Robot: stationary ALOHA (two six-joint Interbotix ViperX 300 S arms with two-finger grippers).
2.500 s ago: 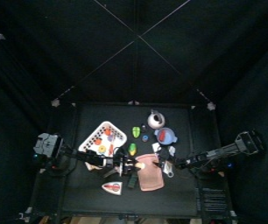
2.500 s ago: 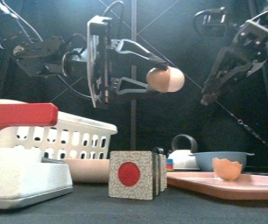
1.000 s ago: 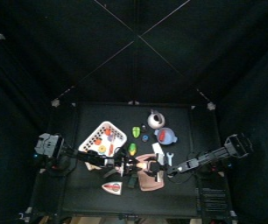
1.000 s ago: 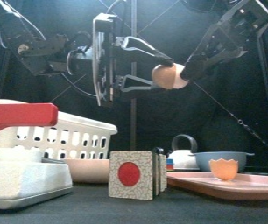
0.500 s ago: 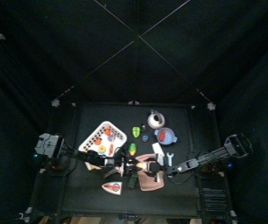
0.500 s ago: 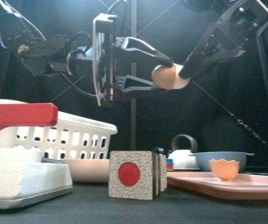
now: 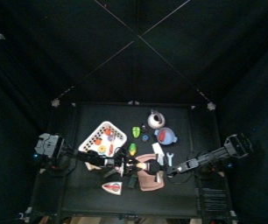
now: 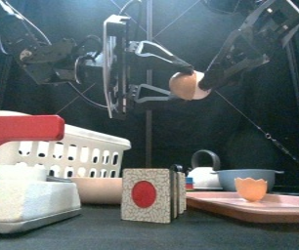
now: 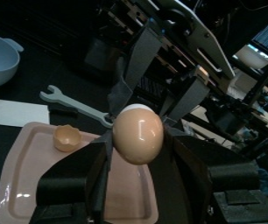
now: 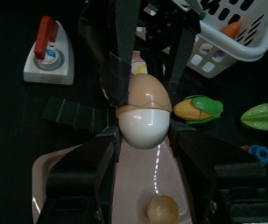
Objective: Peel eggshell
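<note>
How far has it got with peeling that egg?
Partly done. One piece of eggshell already lies on the pink tray. In hand: the left gripper holds the egg in the air above the table, and in the right wrist view its near end is bare white while tan shell covers the rest. The right gripper straddles that end. Left: the remaining shell.

My right pincer (image 8: 204,78), which hung off to the side and clear of the egg (image 8: 184,85) a couple of seconds back, now sits right against it, one jaw on each side. Its jaws are narrower than a second ago. In the top view my right arm now reaches closer to the middle.
</note>
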